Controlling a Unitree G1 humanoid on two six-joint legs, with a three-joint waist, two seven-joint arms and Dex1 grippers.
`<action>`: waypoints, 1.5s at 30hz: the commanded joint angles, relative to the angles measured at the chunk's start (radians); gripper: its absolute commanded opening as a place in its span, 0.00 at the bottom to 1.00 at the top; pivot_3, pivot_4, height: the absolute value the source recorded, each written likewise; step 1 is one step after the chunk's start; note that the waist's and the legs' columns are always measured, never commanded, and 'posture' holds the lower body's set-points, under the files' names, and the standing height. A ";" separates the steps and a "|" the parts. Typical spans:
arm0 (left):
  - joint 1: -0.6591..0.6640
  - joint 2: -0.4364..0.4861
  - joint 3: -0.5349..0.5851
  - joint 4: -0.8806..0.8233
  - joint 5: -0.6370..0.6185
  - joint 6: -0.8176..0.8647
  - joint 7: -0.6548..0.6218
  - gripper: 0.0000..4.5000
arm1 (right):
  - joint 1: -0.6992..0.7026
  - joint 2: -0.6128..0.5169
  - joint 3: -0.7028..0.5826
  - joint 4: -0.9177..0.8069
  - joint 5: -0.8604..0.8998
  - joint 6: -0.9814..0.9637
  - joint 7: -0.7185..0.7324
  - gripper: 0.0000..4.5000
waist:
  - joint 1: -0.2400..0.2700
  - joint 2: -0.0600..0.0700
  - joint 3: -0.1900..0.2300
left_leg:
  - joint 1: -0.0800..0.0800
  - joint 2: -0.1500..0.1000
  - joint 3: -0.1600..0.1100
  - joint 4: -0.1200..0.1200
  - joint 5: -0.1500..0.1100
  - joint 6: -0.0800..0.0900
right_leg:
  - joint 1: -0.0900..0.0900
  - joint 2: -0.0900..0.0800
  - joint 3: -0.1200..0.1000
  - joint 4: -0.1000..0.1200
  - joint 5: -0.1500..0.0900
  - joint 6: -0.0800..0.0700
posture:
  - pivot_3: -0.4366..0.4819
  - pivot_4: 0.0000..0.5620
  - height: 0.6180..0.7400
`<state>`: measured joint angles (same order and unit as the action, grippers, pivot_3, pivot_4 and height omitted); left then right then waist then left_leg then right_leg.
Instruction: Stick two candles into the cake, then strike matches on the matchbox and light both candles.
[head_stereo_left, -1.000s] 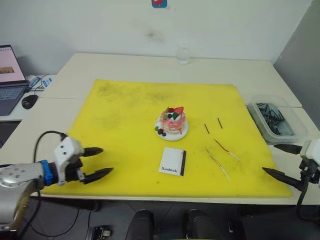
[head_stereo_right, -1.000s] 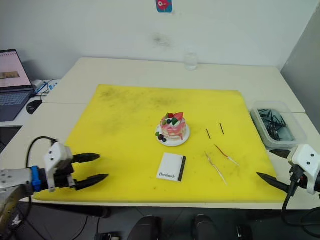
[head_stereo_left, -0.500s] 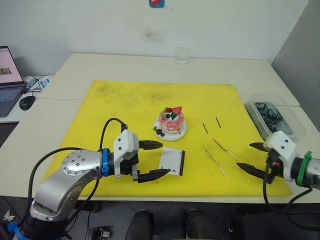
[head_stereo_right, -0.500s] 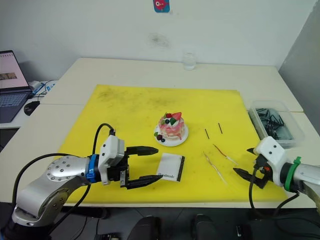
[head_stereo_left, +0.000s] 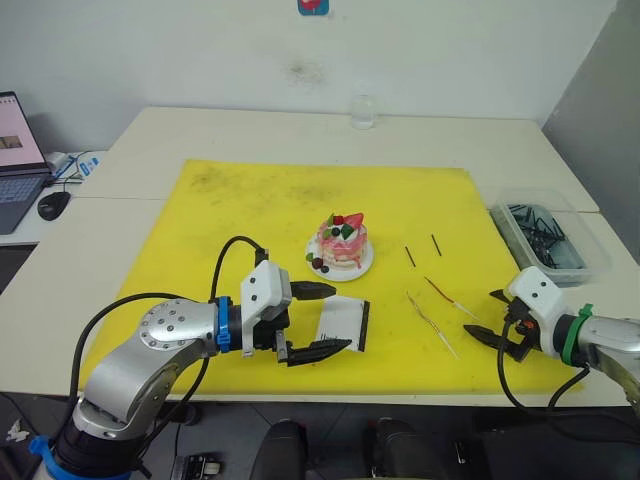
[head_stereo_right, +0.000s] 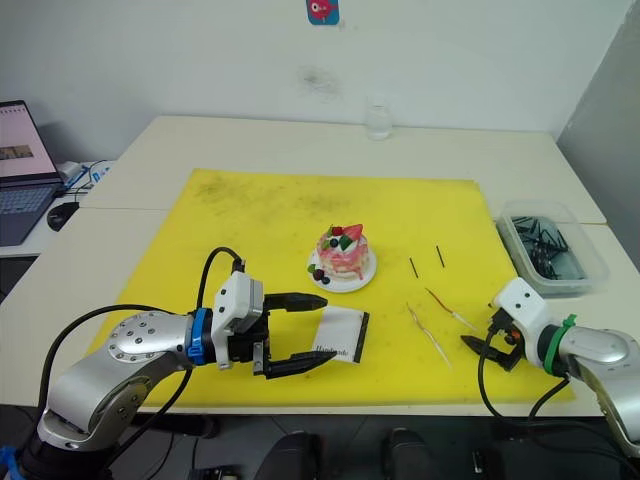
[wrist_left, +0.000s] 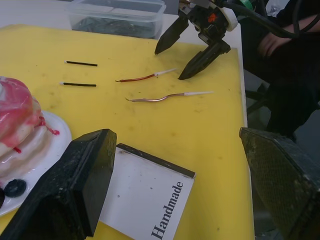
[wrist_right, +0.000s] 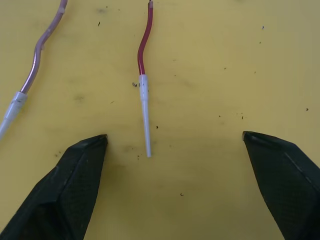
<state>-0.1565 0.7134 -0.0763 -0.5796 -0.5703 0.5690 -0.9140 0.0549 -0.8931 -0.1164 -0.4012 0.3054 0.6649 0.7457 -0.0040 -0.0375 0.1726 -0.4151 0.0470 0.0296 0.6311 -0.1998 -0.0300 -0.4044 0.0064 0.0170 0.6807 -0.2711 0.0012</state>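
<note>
Both pincers gape empty: left pincer straddles the matchbox; right pincer frames the red candle, its pale tip nearest.

Place: office or lab room set up for robot trials
Table: pale, several pushed together, against a bare white wall
Cover: stained yellow mat as work surface
Side: open laptop, mouse, cables
Storage: clear plastic bin of dark small parts
Wall: small sticker
</note>
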 joint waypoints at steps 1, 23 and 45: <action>-0.015 -0.004 0.000 -0.030 -0.008 -0.003 0.006 1.00 | -0.010 0.005 0.011 0.015 -0.016 -0.015 0.003 0.80 | 0.000 0.000 0.000 | 0.000 0.000 0.000 0.000 0.000 0.000 | 0.000 0.000 0.000 0.000 0.000 0.000 | 0.48 0.27 1.00; 0.030 -0.001 0.006 -0.028 -0.007 0.034 0.049 1.00 | 0.011 -0.006 -0.085 -0.067 0.096 0.082 0.065 0.01 | 0.001 0.000 0.000 | 0.000 0.001 -0.001 0.002 0.000 0.000 | 0.001 -0.001 0.000 0.000 0.001 0.001 | 0.48 0.27 1.00; -0.157 -0.217 0.228 0.047 -0.849 0.446 0.530 1.00 | -0.350 0.208 -0.272 -0.218 0.987 0.438 -0.284 0.01 | -0.001 -0.001 0.000 | -0.002 0.001 -0.003 0.002 0.000 0.000 | 0.001 0.000 0.000 0.000 0.001 0.002 | 0.48 0.27 1.00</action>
<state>-0.2908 0.5092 0.1305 -0.5298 -1.3069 1.0177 -0.4400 -0.2668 -0.6899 -0.3784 -0.5946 1.1737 1.1019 0.5306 -0.0055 -0.0381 0.1731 -0.4175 0.0475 0.0268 0.6335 -0.1998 -0.0298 -0.4036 0.0065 0.0171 0.6806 -0.2699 0.0030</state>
